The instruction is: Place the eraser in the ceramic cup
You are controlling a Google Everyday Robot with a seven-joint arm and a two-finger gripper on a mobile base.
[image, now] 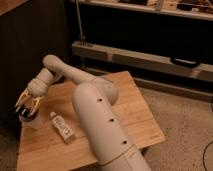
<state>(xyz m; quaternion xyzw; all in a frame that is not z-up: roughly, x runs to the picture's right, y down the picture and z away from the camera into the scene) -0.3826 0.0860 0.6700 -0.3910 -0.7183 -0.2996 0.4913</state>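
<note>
My gripper (26,107) hangs at the left edge of the wooden table (125,115), pointing mostly sideways, directly above the ceramic cup (31,121). It is letting go of the eraser (24,113), a small dark block that sits at the cup's mouth. The cup is small, whitish and upright, and the gripper and eraser partly hide its rim. The arm reaches from the lower middle of the view up and then left to the gripper.
A white labelled tube (62,127) lies on the table just right of the cup. The table's left edge is close to the cup. A dark cabinet wall stands behind, with a metal shelf rail (150,60) at the back right.
</note>
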